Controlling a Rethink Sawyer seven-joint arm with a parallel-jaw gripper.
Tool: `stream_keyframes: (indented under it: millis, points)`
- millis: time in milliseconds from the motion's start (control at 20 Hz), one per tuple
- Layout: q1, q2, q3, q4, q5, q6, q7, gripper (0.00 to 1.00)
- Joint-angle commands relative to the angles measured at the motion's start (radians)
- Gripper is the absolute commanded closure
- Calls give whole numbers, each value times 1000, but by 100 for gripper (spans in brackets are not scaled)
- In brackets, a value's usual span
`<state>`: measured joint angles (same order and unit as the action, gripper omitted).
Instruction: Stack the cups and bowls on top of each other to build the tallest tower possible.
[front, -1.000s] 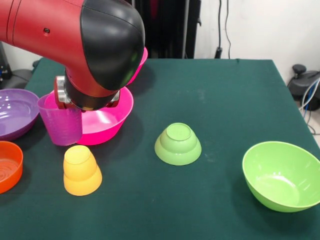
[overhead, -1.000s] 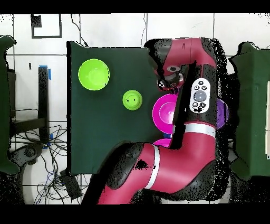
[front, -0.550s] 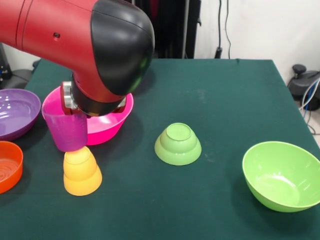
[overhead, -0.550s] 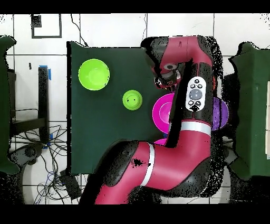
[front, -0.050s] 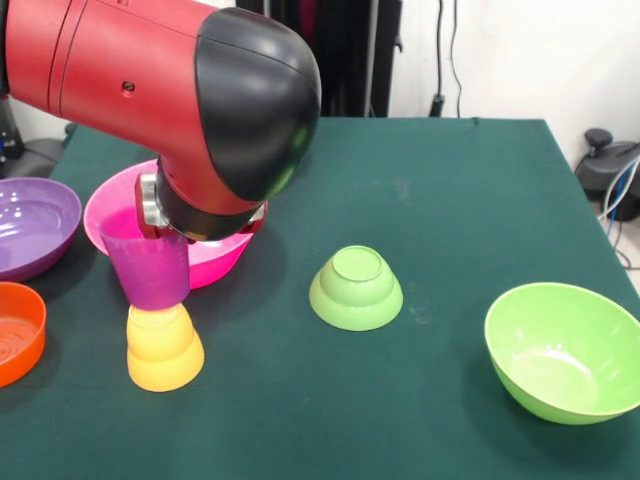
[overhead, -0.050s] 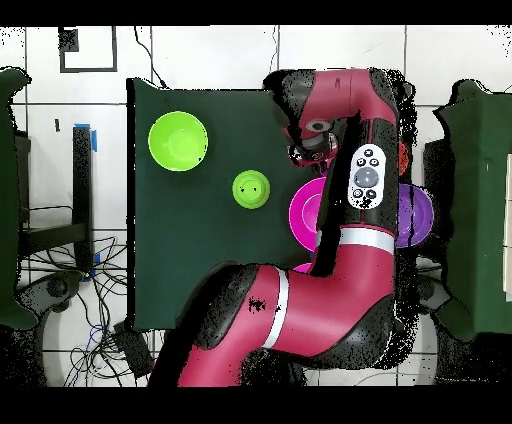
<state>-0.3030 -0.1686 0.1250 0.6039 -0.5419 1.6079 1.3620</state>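
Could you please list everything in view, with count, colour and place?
purple cup: one, translucent purple, upright, just above the yellow cup, under the arm's end
yellow cup: one, yellow-orange, upside down, front left of the front view
pink bowls: two showing, hot pink, behind the purple cup
purple bowl: one, purple, left edge
orange bowl: one, orange, left edge, in front of the purple bowl
small green bowl: one, light green, upside down, mid-table
lime bowl: one, lime green, upright, front right
table: one, dark green cloth
arm: one, red and black, over the left half; its pincer is hidden
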Motion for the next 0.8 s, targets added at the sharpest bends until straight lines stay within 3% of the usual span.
stream_keyframes:
  millis: [50, 450, 800]
  points:
    - [22, -2, 24, 25, 18, -10, 88, 100]
    - [32, 14, -1, -26, -18, -18, 40, 100]
    - [32, 16, 4, -14, 11, -38, 42, 100]
